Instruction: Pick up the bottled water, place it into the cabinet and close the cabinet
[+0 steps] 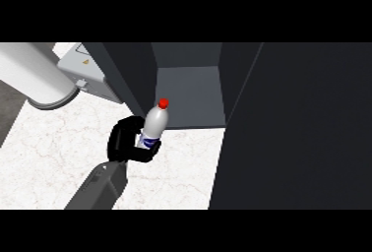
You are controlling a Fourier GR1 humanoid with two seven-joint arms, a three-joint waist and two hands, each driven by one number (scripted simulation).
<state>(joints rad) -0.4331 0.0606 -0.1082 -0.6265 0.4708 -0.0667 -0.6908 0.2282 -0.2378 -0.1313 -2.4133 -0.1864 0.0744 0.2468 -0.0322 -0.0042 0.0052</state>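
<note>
Head view: one black hand [129, 142] on a grey forearm comes up from the lower left. Judging by where the arm enters it's probably the left, but I can't confirm. Fingers are curled round the lower body of the bottled water [154, 124], clamped on it. Bottle is upright with a slight tilt, red cap up, held above the marble counter [44, 147], right at the front edge of the open cabinet [189, 93]. It's not inside yet. Other hand isn't visible.

The dark cabinet door [298, 128] stands open at right and fills that side.

Risks, my read: the bottle sits close to the cabinet's left wall, so the cap or shoulder could clip it on the way in. The low grip leaves the top free to tip on release.
</note>
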